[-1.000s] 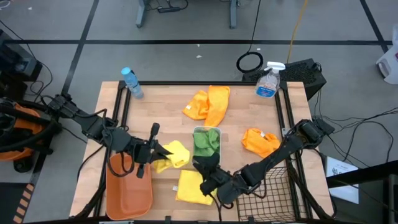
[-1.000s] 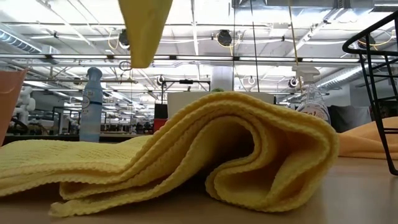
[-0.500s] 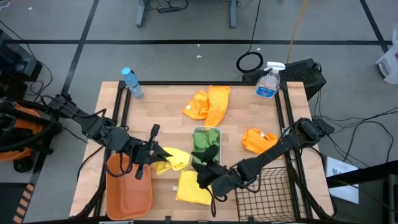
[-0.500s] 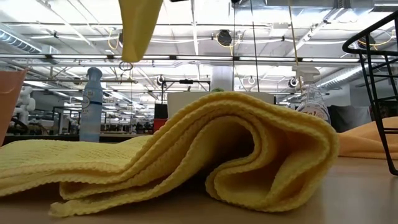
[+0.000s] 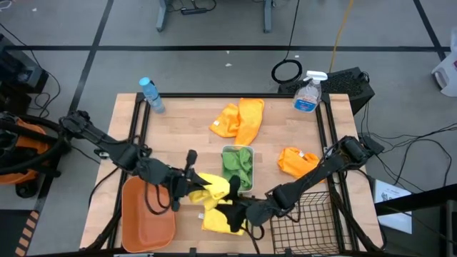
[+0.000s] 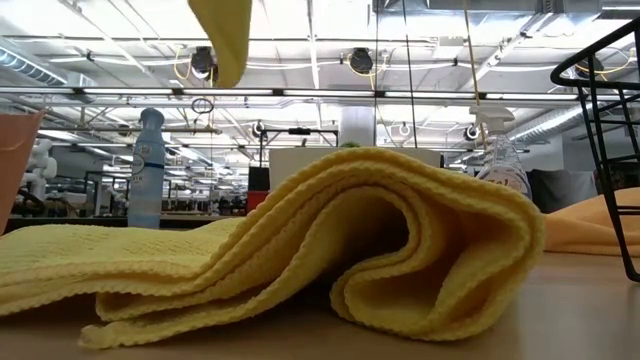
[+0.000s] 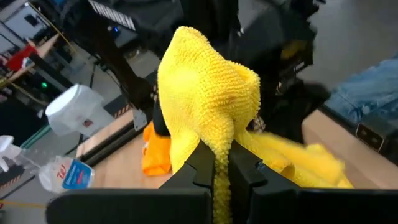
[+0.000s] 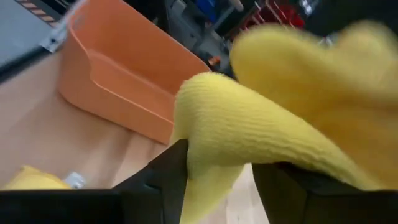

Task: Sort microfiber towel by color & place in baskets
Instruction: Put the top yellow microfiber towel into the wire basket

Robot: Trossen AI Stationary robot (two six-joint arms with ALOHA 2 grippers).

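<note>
Left gripper [image 7: 214,177] clamped on yellow towel [image 5: 211,187]; right gripper [image 8: 214,177] fingers apart astride its fold; orange tub [image 5: 143,218] at nine o'clock.

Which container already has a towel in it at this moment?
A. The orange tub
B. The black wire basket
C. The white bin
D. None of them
C: in the high view the white bin at the table's middle holds a green towel, while the orange tub and the black wire basket hold no towel.
</note>
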